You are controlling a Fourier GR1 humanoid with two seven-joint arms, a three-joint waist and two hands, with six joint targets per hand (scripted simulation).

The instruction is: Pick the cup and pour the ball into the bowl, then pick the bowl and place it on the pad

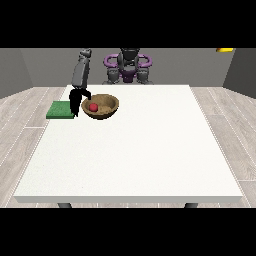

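Front view shows the robot (128, 65) small at the top, behind a large white worktop (130, 150). One arm (81, 72) reaches down over the far corner of the worktop at the view's left, and its black robot hand (76, 100) hangs at the left rim of a brown wooden bowl (101, 107). The robot hand at the view's left sits between the bowl and a green pad (61, 110); it touches or very nearly touches the bowl's rim, with one finger arching towards that rim, but whether the fingers are spread, pressed together or pinching the rim cannot be told at this size. The bowl stands upright on the worktop, just beside the pad and not on it. A red ball (93, 107) lies inside the bowl, towards the side nearest the robot hand. The pad lies flat at the worktop's left edge, with the robot hand partly over its right end. Part of the yellow cup shows at the view's top right edge. The robot's other hand does not show at the view's right. No brand, label or writing can be read on the bowl, the pad, the ball or the robot.
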